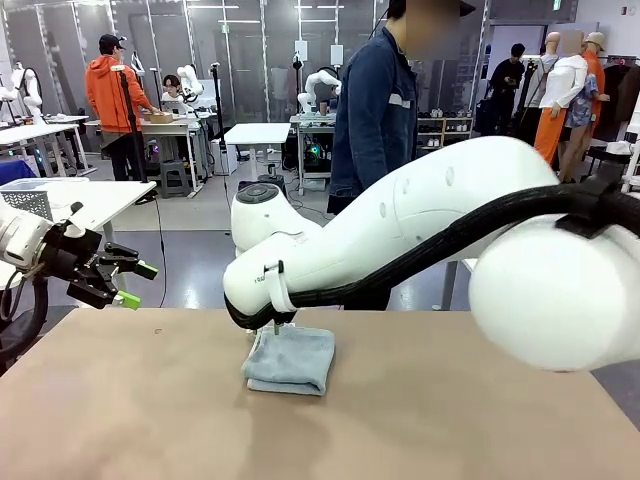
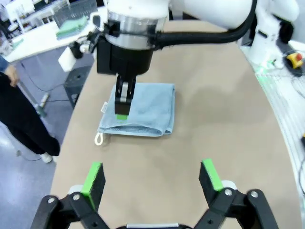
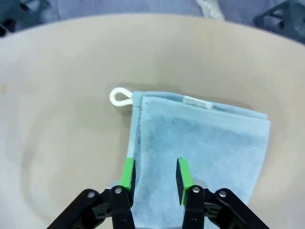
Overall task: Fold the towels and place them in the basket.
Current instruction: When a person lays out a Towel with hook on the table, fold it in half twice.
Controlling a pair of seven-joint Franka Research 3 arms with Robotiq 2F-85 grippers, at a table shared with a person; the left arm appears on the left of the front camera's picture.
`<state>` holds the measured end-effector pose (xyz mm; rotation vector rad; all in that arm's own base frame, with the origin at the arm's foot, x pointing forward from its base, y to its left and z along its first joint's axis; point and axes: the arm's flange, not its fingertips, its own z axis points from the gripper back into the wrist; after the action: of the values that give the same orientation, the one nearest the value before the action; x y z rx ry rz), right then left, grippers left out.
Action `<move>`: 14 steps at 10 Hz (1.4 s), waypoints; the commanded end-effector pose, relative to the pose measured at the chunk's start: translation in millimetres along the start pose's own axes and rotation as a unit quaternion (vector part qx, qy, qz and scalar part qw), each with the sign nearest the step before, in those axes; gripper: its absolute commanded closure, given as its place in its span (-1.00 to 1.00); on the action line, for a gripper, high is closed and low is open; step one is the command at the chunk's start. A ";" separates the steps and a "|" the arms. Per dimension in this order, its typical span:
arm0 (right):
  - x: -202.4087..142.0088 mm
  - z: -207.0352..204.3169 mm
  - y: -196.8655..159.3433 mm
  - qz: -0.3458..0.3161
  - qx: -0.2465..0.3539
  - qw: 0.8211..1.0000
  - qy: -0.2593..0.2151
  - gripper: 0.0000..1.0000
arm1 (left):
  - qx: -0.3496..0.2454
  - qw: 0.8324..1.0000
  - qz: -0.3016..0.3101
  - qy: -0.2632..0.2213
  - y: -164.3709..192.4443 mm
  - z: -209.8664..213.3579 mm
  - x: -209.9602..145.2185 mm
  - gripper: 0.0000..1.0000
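A towel [image 1: 290,360] lies near the far edge of the table [image 1: 450,420], with the right gripper [image 3: 153,168] directly over it, the left gripper [image 1: 135,285] raised off to its left, and a person [image 1: 375,120] standing behind.

We see our right gripper [image 3: 155,168] with its green pads [image 3: 127,172] a little apart over the near part of a folded pale blue-grey towel [image 3: 209,143], which lies flat on the tan table [image 3: 57,95], its white loop [image 3: 119,97] and white label [image 3: 198,101] at the far edge.
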<state>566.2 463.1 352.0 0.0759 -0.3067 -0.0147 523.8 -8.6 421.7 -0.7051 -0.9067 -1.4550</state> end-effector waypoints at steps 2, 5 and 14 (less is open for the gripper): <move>-33.7 57.0 -84.8 -0.028 0.090 0.995 0.038 -0.60 | 0.002 1.000 -0.002 0.001 -1.2 0.7 2.5 -1.00; -36.4 95.4 -158.4 -0.078 0.155 0.984 0.043 -0.60 | 0.002 1.000 -0.002 0.001 -1.2 0.7 2.5 -1.00; -31.2 102.2 -178.1 -0.088 0.159 0.982 0.051 -0.60 | 0.002 1.000 -0.002 0.001 -1.2 0.7 2.5 -1.00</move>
<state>504.8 277.1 425.6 0.4213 -0.1921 -0.1261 523.7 -8.4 422.0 -0.7045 -0.9072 -1.4550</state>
